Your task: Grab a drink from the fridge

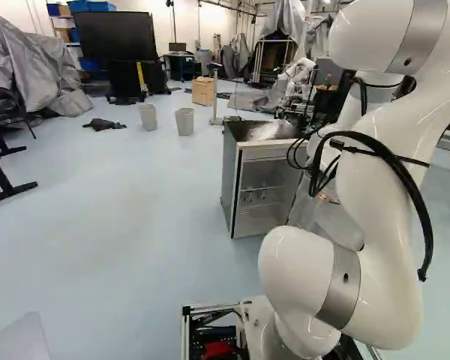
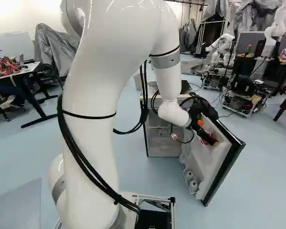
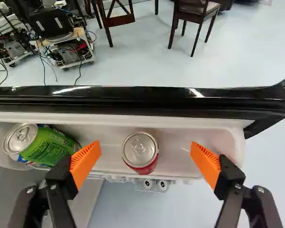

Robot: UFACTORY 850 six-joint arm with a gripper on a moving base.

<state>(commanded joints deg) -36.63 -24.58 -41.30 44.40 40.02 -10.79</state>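
Room light: we see it bright and fairly even;
Arm (image 2: 97, 71): we catch glossy highlights along its white curves;
Door edge (image 3: 133, 97): we get white streaks of glare on black;
Red can (image 3: 140, 149): we see its metal lid glint;
Floor (image 1: 120, 225): we find pale sheen, soft shadows

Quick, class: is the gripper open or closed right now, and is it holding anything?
Gripper: open, holding nothing; the red can stands between its fingers, touched by neither.

Open hand (image 3: 145, 164), red can (image 3: 140, 153) upright between its fingers, green can (image 3: 43, 145) lying on its side
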